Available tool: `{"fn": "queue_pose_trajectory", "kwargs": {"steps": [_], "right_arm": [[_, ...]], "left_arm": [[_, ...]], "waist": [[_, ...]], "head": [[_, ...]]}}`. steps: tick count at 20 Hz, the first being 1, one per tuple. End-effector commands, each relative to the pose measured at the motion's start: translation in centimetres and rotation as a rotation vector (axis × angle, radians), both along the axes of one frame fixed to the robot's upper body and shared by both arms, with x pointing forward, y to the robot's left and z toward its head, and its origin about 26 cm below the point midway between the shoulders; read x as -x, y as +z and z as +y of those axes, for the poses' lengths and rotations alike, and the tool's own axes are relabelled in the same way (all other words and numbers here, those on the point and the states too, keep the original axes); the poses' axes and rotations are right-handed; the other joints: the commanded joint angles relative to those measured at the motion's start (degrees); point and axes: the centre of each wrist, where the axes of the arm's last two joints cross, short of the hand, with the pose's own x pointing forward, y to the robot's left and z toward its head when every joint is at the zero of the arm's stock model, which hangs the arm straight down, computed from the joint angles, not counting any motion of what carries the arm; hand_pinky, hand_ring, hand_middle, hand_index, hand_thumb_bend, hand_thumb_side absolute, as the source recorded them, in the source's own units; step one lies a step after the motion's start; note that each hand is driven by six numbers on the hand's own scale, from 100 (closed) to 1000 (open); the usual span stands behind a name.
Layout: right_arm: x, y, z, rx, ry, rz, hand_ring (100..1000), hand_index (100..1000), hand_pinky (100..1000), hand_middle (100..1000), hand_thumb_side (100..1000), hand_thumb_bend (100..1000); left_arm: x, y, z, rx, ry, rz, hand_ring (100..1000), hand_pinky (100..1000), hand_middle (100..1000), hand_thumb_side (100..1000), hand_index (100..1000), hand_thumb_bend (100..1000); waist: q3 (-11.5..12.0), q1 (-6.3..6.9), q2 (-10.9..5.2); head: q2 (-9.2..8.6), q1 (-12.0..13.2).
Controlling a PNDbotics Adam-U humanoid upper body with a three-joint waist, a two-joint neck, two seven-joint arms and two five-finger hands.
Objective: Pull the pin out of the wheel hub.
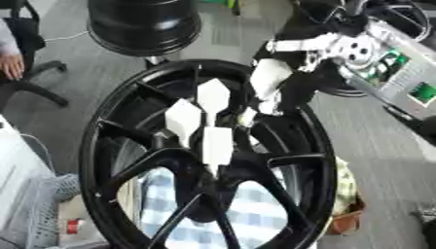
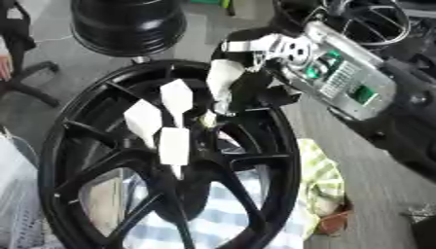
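Observation:
A big black wheel hub (image 1: 111, 146) stands tilted across the middle, its spokes meeting near the centre. Three white block-headed pins stand in the hub around that centre. A small pale pin (image 1: 247, 117) sticks out just right of them. My right hand (image 1: 271, 80) comes in from the upper right on a black and silver arm. Its dark fingers close together on the pin's white block head. My left hand appears in neither view.
A second black rim (image 1: 145, 24) stands behind the hub at the top. A blue checked cloth (image 1: 247, 214) shows through the spokes, with a yellow-green cloth (image 2: 319, 175) to the right. An office chair (image 1: 34, 87) and a person's hand (image 1: 10, 65) are at far left.

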Motion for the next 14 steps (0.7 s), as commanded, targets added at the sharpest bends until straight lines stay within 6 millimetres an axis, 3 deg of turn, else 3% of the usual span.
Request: {"fn": "queue_pose_trajectory", "kwargs": {"steps": [1,6,14], "right_arm": [[0.5,2.8,-1.9,-0.007,-0.046,-0.049,515,491,731,383,100,186],[-0.8,4.1,-6.5,-0.034,-0.193,-0.079,524,507,736,400,100,191],[-2.2,6.0,-17.3,-0.068,-0.681,-0.208,564,566,756,459,100,209]], "left_arm": [[0.2,0.9,0.1,-0.021,0.0,-0.028,785,773,696,566,892,182],[0.2,1.0,0.2,-0.026,0.003,-0.033,785,774,696,564,891,181],[0.3,0.9,0.5,-0.026,0.023,-0.036,785,774,697,565,892,180]], "waist": [[-0.14,0.31,-0.96],[-0.43,0.26,-0.95],[-1.26,0.45,-0.61]], "head": [[-0.73,0.02],[-1.1,0.21],[-1.3,1.36]]}}
